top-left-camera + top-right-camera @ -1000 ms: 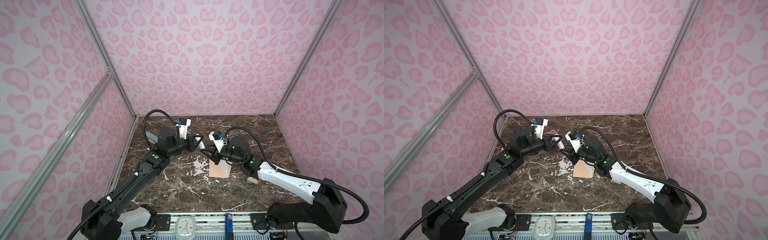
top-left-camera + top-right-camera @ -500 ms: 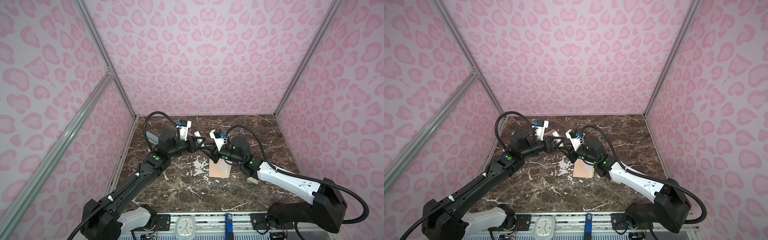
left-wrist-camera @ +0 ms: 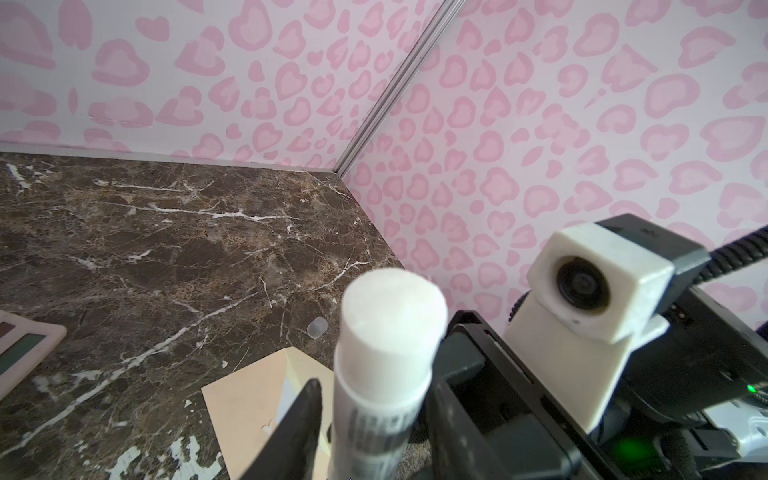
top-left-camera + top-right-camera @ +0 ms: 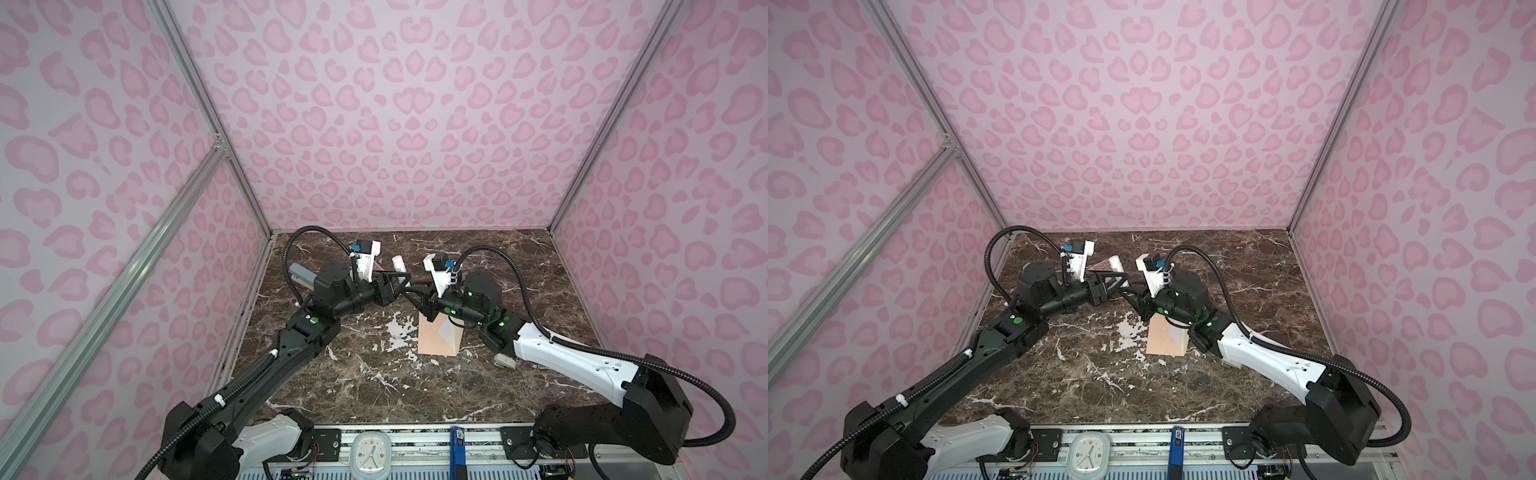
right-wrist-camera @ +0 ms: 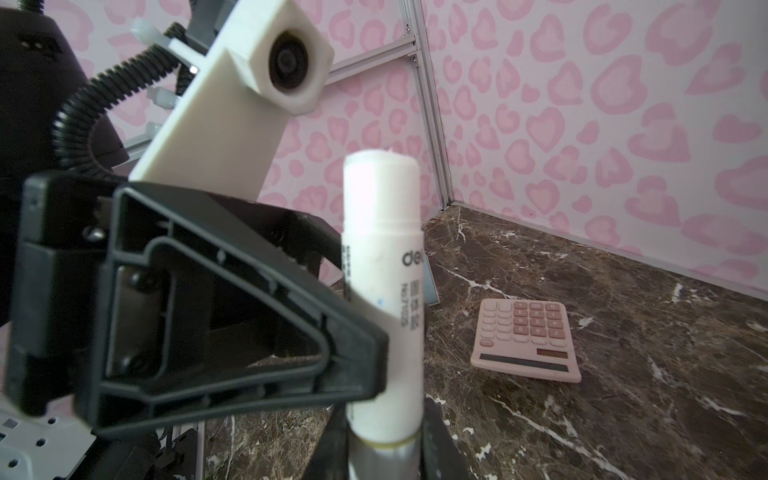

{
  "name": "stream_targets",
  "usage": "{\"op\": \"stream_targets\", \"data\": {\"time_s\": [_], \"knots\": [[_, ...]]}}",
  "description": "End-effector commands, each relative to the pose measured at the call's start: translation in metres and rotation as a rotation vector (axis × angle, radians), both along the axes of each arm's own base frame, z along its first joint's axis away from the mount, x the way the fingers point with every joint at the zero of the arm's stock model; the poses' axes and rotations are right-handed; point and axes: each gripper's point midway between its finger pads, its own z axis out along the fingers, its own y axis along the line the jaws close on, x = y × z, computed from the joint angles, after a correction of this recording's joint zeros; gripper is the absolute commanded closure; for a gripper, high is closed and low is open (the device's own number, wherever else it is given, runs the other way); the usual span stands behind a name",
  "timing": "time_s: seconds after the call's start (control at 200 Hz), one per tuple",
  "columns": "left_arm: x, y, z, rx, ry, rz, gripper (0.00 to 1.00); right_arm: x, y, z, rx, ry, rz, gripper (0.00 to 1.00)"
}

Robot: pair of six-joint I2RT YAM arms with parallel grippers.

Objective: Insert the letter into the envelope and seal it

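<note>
— Little has shifted since a second ago. Both arms stay met above the bench (image 4: 374, 386), and the white tip of the glue stick (image 5: 382, 266) now shows slightly nearer the back wall (image 4: 395, 124) in both top views. How do our claws stand?

— Our right claw (image 5: 382, 440) is clamped on the base of the stick and carries it. Our left claw (image 3: 378, 386) is spread around the tube. A gap shows between one finger (image 3: 303, 424) and the tube, so we take it as let go.

— Where is the envelope (image 4: 436, 343)?

— Flat on the bench, just under our right claw, which hides its far end in both top views.

— And how far along are we?

— We judge the first half done. We find no loose letter anywhere on the bench. A pale patch (image 3: 286, 395) by the flap fold may be its edge, though we can't be sure. The stick is bare, and its small clear cap (image 3: 318, 328) lies on the bench near the envelope. Gluing the flap, folding it and pressing it down are left.

— Which way does the envelope lie?

— Its long axis seems to run from the front edge toward the back wall, slightly skewed, with the flap side toward our right arm. We can't tell whether the flap is raised or down. The stick stands lengthwise out of our right claw, glue end pointing away from it.
</note>
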Motion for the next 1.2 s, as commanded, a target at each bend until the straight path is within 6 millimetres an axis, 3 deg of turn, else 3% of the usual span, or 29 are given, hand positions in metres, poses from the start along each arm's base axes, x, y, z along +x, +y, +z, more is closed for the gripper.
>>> {"op": "stream_targets", "data": {"time_s": [0.0, 0.27, 0.45, 0.635, 0.815, 0.945, 1.07, 1.195], "knots": [[0.003, 0.0, 0.014, -0.036, -0.053, 0.011, 0.58, -0.001, 0.001, 0.004, 0.027, -0.011, 0.011, 0.77], [0.008, -0.004, 0.009, -0.032, -0.047, 0.002, 0.72, -0.004, 0.0, 0.004, 0.017, -0.013, 0.018, 0.72], [0.012, -0.004, 0.004, -0.017, -0.038, 0.019, 0.84, -0.004, -0.01, -0.004, -0.042, -0.007, -0.009, 0.43], [0.022, 0.008, -0.012, 0.068, -0.006, 0.104, 0.91, -0.001, -0.051, -0.029, -0.141, 0.05, -0.123, 0.38], [0.027, 0.011, -0.028, 0.118, 0.023, 0.132, 0.93, 0.003, -0.101, -0.04, -0.176, 0.115, -0.289, 0.35], [0.027, 0.004, -0.048, 0.139, 0.071, 0.094, 0.93, 0.018, -0.151, -0.054, -0.18, 0.214, -0.522, 0.4], [0.02, -0.012, -0.076, 0.169, 0.152, 0.014, 0.95, 0.03, -0.217, -0.083, -0.243, 0.465, -0.849, 0.63], [0.011, -0.032, -0.106, 0.189, 0.231, -0.067, 0.95, 0.029, -0.234, -0.109, -0.261, 0.631, -0.906, 0.77]]}}
